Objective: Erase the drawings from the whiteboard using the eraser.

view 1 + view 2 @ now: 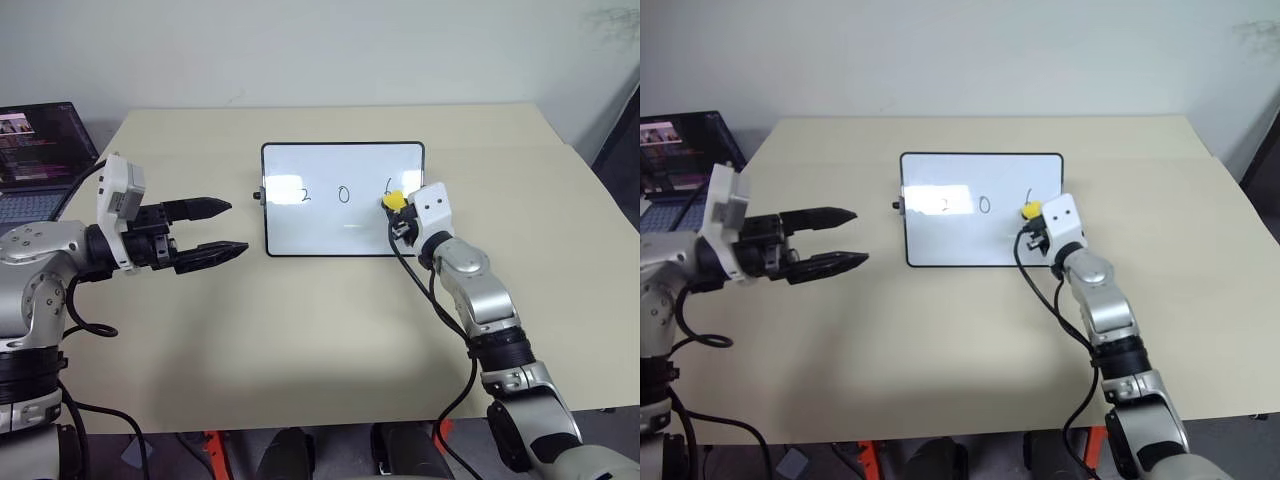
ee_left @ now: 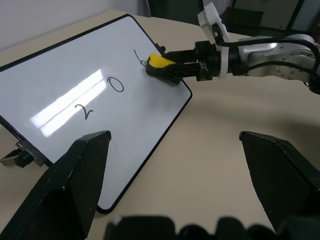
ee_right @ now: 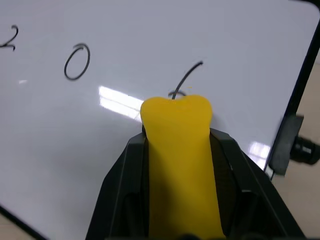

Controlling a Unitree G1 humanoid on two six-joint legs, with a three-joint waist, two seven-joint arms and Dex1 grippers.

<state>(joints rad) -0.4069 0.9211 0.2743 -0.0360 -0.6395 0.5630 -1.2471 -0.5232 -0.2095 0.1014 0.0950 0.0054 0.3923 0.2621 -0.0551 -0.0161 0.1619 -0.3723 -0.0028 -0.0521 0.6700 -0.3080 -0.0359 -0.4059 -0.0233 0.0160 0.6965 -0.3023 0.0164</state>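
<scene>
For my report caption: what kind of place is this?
Probably an office or lab room: a plain beige table against a bare wall, an open laptop at its edge, and a small whiteboard on it.

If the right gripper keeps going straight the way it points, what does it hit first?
Probably the "6": the right gripper, shut on the eraser, aims the eraser's tip at that digit's lower loop on the whiteboard. Contact is unclear.

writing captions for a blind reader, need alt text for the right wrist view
The right gripper holds the yellow eraser over the lower part of the "6" on the whiteboard. The "0" and part of the "2" are intact beside it.
</scene>
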